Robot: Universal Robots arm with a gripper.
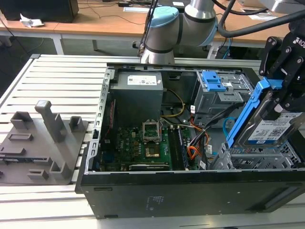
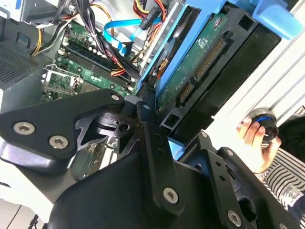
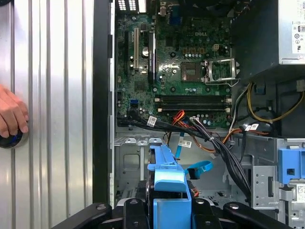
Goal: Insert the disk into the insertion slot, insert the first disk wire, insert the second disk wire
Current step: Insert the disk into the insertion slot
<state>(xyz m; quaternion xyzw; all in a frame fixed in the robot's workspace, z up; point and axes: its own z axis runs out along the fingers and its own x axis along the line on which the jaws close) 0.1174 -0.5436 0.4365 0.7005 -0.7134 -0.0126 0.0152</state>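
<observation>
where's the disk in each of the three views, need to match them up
exterior view: the disk hangs tilted at the exterior view's right, over the insertion slot.
second wrist view: its green circuit-board underside faces the camera.
first wrist view: its blue caddy edge, end-on, near the light-blue cable.
shared landmark: the motherboard's CPU socket.

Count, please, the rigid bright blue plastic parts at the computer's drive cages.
2: the caddy framing the silver disk in the gripper, and the ribbed latch on the taller grey cage. More may be hidden.
</observation>
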